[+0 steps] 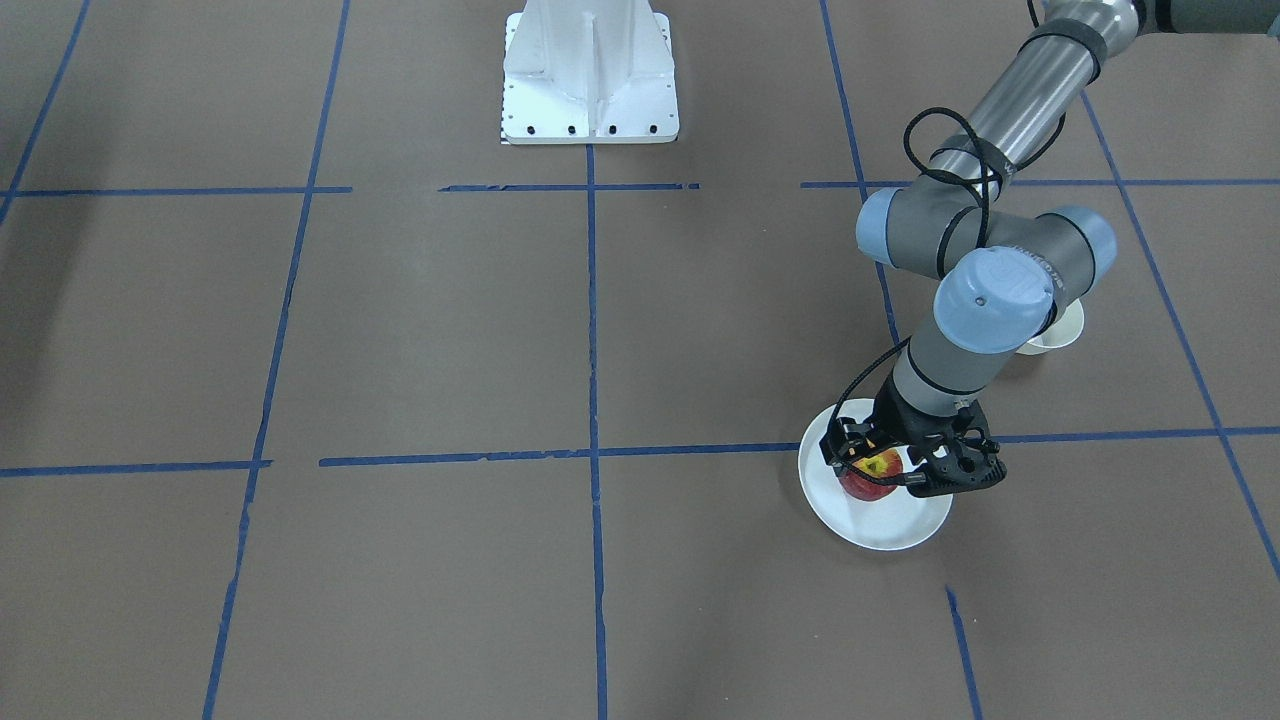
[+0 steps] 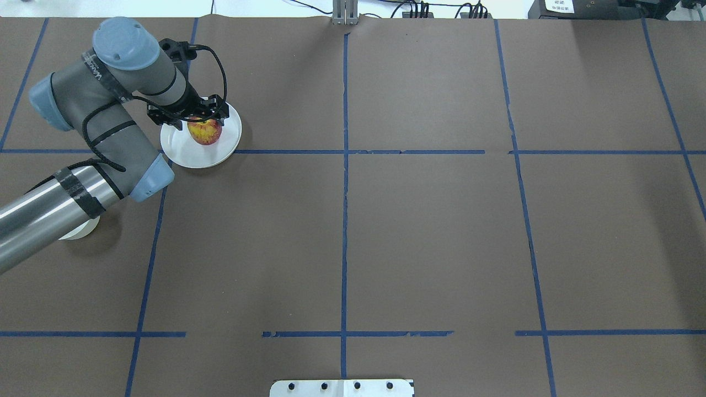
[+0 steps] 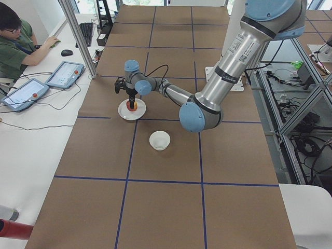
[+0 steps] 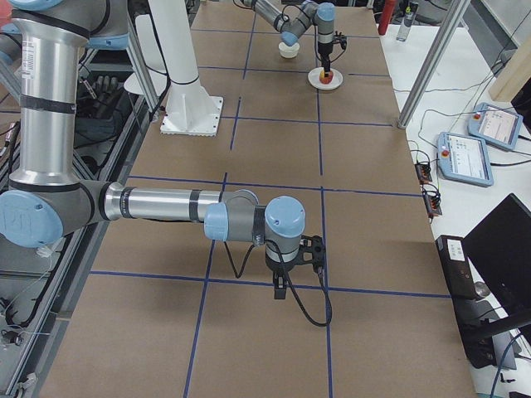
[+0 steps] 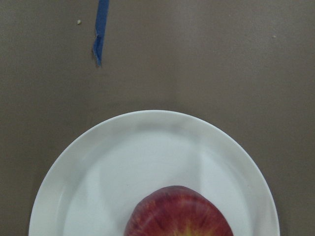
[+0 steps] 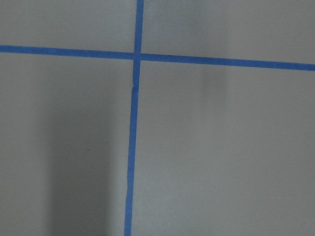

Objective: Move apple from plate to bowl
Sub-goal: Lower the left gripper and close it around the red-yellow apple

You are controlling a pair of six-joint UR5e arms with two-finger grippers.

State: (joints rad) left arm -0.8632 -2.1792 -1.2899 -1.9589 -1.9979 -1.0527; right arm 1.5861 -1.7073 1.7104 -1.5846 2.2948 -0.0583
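The red apple [image 1: 872,476] with a yellow patch lies on the white plate [image 1: 880,525], which also shows in the overhead view [image 2: 190,154]. My left gripper [image 1: 873,470] is down over the apple, with its fingers on either side of it. I cannot tell whether they press on it. The left wrist view shows the apple's top [image 5: 179,214] on the plate [image 5: 98,172]. The small white bowl [image 3: 160,140] stands near the plate, partly hidden by the left arm in the front view [image 1: 1062,335]. My right gripper [image 4: 292,269] hangs over bare table far from them, and it is open.
The table is brown paper with a grid of blue tape lines [image 2: 345,165]. The white robot base plate [image 1: 590,95] stands at the table's middle on the robot's side. An operator sits at a side desk [image 3: 15,46] with tablets.
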